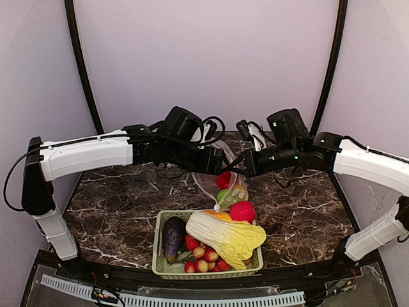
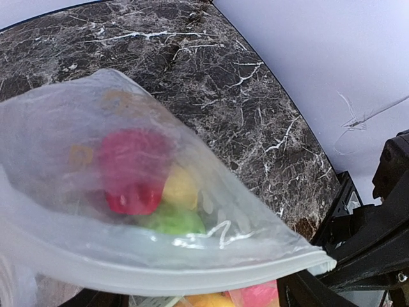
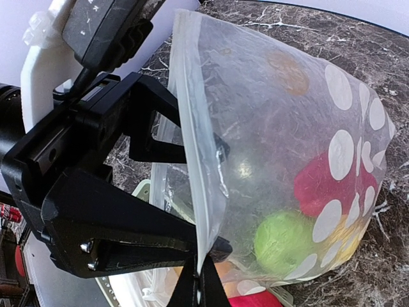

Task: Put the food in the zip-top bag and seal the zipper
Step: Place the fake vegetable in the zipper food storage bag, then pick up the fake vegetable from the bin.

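Top view: the zip-top bag hangs at frame centre between the left gripper and the right gripper, mouth uppermost, just beyond the green basket.

Left wrist view: the zipper runs left to right along the lower frame. A red pepper, lemon and green apple lie inside.

Right wrist view: the mouth edge runs top to bottom. The left gripper's fingers stand spread, released. The right gripper's fingers are clenched on the edge's lower end.

Bright even light; near zip-top bag blurred
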Available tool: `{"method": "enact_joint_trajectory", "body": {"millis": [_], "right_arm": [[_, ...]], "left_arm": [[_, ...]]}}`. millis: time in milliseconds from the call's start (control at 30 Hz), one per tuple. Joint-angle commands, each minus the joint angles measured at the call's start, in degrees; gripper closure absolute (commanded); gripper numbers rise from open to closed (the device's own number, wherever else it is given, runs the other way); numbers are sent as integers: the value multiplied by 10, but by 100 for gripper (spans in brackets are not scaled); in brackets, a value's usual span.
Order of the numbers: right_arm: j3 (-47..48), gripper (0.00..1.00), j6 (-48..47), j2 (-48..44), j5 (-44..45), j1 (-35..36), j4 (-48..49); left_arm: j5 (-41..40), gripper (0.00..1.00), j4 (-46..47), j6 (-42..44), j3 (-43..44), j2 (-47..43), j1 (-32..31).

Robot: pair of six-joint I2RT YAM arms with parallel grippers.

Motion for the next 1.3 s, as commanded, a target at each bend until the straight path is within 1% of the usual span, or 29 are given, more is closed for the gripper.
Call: {"method": "enact_joint_trajectory", "body": {"millis": [0,167,400,700,833,1000,1033,1167,1267], "right_arm": [[13,100,-1,-11,12,2,-1],[11,100,0,-11,15,2,-1],[12,100,-1,-12,25,2,-2],[13,100,5,-16,41,1,-4],[16,100,3,-21,49,0,-11],[18,100,5,-28,57,-1,-14],[18,100,5,-30,59,-1,-14],[17,100,6,-37,66,-1,-14],[15,100,6,-40,71,-2,-15]], "left_arm": [[41,21,55,10,-21,-41,0],[73,21,78,16,-41,-73,0],[114,21,64,25,-62,-122,0],[103,20,-11,66,-84,-190,0],[103,18,-18,71,-100,-231,0],[73,16,-53,52,-118,-263,2],[56,16,-59,44,-126,-271,1],[-10,18,-84,-1,-177,-313,2],[-30,19,-88,-32,-231,-352,2]]}}
